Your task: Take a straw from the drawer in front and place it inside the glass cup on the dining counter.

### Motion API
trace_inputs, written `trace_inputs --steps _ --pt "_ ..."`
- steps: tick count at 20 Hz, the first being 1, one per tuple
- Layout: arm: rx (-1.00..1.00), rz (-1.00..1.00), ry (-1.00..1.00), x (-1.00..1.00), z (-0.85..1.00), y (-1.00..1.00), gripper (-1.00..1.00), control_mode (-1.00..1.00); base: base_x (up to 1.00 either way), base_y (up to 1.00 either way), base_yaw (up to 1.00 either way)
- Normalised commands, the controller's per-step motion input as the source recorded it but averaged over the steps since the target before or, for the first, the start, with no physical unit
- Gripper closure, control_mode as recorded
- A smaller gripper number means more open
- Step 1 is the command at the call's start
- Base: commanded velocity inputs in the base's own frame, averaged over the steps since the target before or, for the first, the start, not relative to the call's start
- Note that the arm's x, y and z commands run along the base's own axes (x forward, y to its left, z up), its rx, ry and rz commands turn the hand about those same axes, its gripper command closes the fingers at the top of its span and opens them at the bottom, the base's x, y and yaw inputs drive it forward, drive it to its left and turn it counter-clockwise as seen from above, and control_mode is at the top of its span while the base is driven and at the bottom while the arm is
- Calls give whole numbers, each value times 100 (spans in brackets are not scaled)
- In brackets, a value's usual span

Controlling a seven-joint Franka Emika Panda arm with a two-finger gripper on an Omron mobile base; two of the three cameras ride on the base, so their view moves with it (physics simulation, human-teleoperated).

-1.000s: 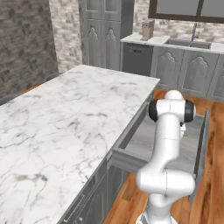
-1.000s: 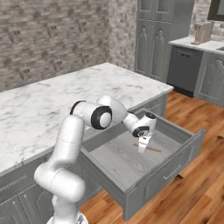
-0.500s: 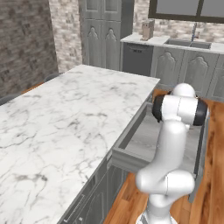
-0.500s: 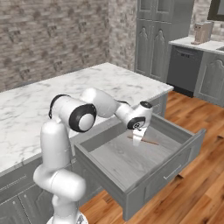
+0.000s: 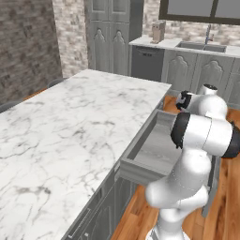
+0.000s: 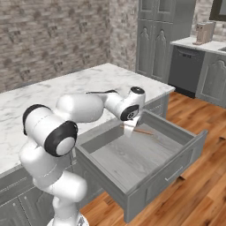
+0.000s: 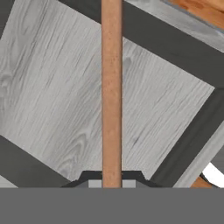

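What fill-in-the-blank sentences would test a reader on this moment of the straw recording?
1. The hand is shut on the ____.
2. The drawer under the dining counter stands pulled ____.
3. In the hand view, the straw runs across the drawer's ____ wood-grain floor.
4. The room's floor is made of ____.

Missing words: straw; open; grey; wood

I'm counting one straw (image 7: 111,92) showing here, one drawer (image 6: 145,164) standing open beside the marble surface (image 5: 65,136), and one hand (image 6: 130,128) hanging over that drawer. Beyond the surface, one sink (image 5: 201,46) is showing.
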Motion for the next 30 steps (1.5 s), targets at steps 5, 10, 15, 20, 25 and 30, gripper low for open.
trace_inputs --steps 5,10,15,20,25,30 --pt "0 0 0 -34 100 18 100 -100 0 0 0" --pt "0 1 0 -26 43 0 100 -100 0 0 0" --pt "0 3 1 -20 -2 5 100 -100 0 0 0" --pt "0 0 0 0 0 0 100 -100 0 0 0" --pt "0 0 0 -8 0 0 100 100 -45 2 2" --pt "0 0 0 0 0 0 100 100 -100 0 25"
